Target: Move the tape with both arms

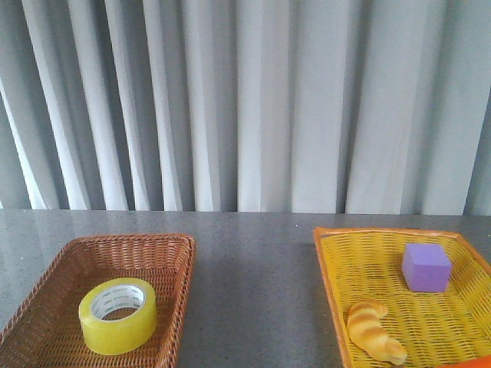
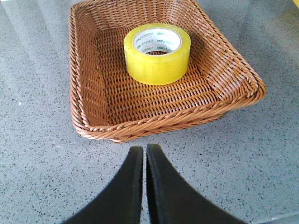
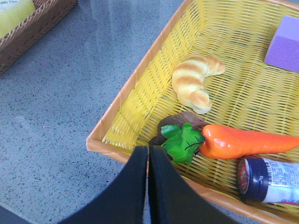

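Observation:
The yellow tape roll (image 1: pixel 118 316) with a white printed core lies flat in the brown wicker basket (image 1: pixel 165 249) at the front left. It also shows in the left wrist view (image 2: pixel 157 53). My left gripper (image 2: pixel 144 148) is shut and empty over the grey table, just short of the brown basket's (image 2: pixel 84 84) near rim. My right gripper (image 3: pixel 148 149) is shut and empty above the near rim of the yellow basket (image 3: pixel 140 79). A corner of the tape (image 3: pixel 14 11) shows in the right wrist view. Neither arm shows in the front view.
The yellow basket (image 1: pixel 331 268) at the front right holds a croissant toy (image 1: pixel 373 331), a purple cube (image 1: pixel 426 267), an orange carrot toy (image 3: pixel 247 142) with green leaves and a dark-capped bottle (image 3: pixel 268 179). Grey table (image 1: pixel 253 291) lies between the baskets. Grey curtains hang behind.

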Action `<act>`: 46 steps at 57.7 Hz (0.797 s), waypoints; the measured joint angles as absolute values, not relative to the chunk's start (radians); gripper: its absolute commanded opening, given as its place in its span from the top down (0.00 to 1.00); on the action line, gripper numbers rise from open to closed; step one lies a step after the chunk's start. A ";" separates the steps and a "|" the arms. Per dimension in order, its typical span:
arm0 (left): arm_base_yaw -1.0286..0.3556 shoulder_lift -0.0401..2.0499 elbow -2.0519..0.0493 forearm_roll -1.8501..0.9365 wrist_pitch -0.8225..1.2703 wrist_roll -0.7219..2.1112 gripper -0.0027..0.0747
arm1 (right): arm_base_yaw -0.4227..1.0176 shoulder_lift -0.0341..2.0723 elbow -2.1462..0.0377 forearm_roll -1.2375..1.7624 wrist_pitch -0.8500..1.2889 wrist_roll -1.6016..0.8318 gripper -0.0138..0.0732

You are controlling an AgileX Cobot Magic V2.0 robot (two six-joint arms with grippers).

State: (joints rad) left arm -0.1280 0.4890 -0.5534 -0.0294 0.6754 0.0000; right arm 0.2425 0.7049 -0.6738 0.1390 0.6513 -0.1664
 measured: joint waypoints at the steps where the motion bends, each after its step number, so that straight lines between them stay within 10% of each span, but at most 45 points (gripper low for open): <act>1: -0.128 0.489 -0.553 -0.029 0.675 0.000 0.97 | 0.242 0.705 -0.674 0.139 0.651 -0.166 0.85; 46: -0.128 0.325 -0.400 -0.012 0.536 0.000 0.97 | 0.242 0.705 -0.674 0.139 0.655 -0.166 0.85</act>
State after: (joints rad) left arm -0.1280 0.3246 -0.4005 -0.0117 0.5361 0.0000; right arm 0.2425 0.7049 -0.6738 0.1390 0.6553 -0.1664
